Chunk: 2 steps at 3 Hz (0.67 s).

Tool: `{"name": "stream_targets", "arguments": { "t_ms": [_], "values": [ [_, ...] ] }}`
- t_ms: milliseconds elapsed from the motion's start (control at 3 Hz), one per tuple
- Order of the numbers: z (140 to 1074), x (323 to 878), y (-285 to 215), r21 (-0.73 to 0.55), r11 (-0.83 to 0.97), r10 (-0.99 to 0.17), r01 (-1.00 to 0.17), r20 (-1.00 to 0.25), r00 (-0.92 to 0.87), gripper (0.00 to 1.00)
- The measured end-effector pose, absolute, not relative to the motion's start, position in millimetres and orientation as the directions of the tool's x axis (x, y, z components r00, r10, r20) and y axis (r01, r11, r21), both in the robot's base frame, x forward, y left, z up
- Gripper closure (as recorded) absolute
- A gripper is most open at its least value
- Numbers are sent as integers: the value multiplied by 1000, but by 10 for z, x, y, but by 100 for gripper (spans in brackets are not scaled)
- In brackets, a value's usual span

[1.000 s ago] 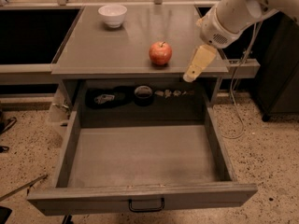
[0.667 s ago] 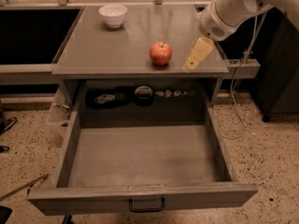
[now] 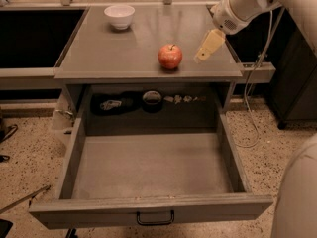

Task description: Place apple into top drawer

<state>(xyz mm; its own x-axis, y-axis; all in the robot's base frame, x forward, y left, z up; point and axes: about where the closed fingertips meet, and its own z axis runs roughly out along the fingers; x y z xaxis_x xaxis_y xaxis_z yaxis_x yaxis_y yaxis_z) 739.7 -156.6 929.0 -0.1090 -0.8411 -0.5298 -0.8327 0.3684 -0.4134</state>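
The red apple (image 3: 170,56) with yellowish patches and a short stem sits on the grey counter top (image 3: 124,48), near its front edge. My gripper (image 3: 208,47) hangs above the counter just to the right of the apple, apart from it. The top drawer (image 3: 151,209) is pulled fully open below the counter; its front panel with a small dark handle (image 3: 155,218) faces me. The drawer's floor is bare.
A small white bowl (image 3: 119,16) stands at the back left of the counter. Small dark and light items (image 3: 143,101) lie on a shelf behind the open drawer. A cable (image 3: 255,108) hangs at the right. The floor is speckled terrazzo.
My gripper has moved level over the counter, from near its front right edge to a spot beside the apple. The apple and the drawer have not moved.
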Motion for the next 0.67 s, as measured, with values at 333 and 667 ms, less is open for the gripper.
{"name": "stream_targets", "arguments": {
  "t_ms": [333, 667],
  "values": [
    [9126, 7553, -1578, -383, 382, -812, -841, -574, -108, 0],
    [8853, 7602, -1430, -320, 354, -791, -879, -604, -99, 0]
  ]
}}
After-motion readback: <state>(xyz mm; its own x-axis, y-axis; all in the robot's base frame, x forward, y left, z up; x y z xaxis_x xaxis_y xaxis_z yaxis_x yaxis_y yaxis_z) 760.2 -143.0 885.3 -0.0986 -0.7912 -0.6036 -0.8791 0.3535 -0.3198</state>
